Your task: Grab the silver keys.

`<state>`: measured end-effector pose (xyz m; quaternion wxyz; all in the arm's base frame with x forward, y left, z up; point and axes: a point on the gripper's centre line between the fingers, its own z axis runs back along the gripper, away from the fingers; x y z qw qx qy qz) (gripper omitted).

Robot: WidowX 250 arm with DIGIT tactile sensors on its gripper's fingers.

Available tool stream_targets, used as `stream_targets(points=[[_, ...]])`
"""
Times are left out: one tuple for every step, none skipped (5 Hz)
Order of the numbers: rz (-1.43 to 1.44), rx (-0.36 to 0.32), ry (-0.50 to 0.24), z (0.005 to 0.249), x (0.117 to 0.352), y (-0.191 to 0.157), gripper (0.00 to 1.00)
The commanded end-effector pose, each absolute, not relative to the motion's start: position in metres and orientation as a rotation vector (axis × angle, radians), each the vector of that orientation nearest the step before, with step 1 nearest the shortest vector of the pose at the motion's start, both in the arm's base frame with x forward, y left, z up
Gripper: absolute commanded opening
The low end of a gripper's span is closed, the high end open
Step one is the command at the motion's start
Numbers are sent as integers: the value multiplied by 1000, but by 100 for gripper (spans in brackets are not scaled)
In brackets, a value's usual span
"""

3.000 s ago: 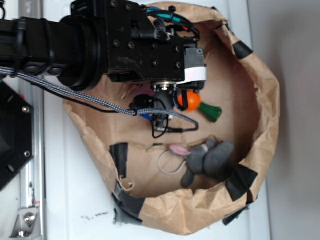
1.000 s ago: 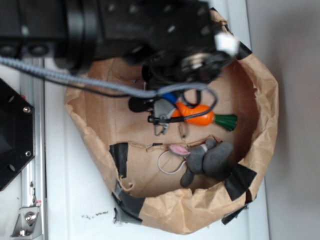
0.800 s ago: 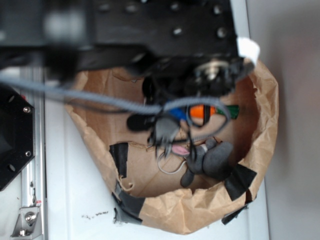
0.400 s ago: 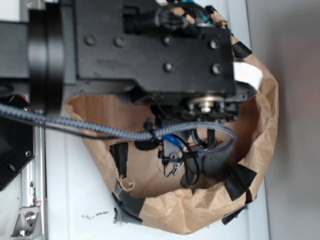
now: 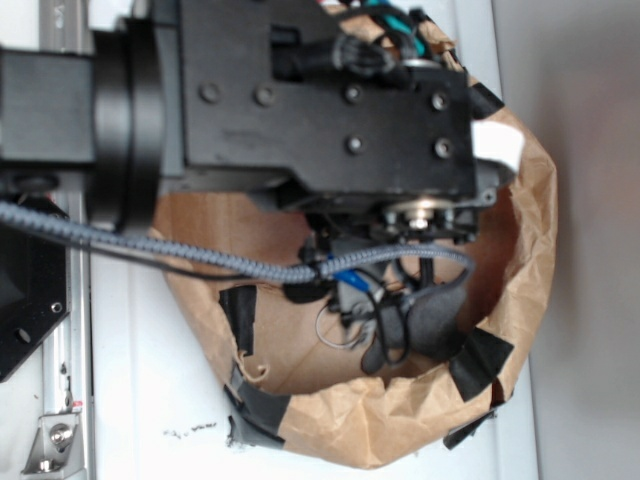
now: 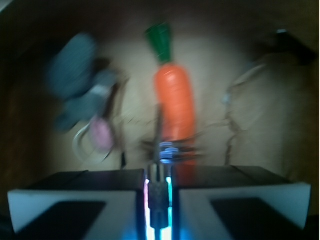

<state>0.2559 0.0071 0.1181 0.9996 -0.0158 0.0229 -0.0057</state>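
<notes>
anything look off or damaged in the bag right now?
The brown paper bag is crumpled, with a torn wall patched with black tape. The wrist view is motion-blurred. The orange carrot charm sits just ahead of the gripper, whose pads look nearly closed on something thin; the keys themselves can't be made out.

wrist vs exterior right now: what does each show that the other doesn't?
Wrist only: the orange carrot charm with its green top, and the gripper shut on what looks like the silver keys, blurred. Exterior only: the whole brown paper bag, its black tape patches, and the arm body hiding the carrot. Both: the grey plush bunny with its silver ring.
</notes>
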Motion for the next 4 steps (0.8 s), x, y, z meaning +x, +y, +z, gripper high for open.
stream_targets(points=[[-42, -53, -54, 146, 259, 20, 0], [-27, -42, -56, 143, 260, 20, 0], [-17, -39, -73, 143, 260, 20, 0], [-18, -30, -79, 140, 260, 19, 0]])
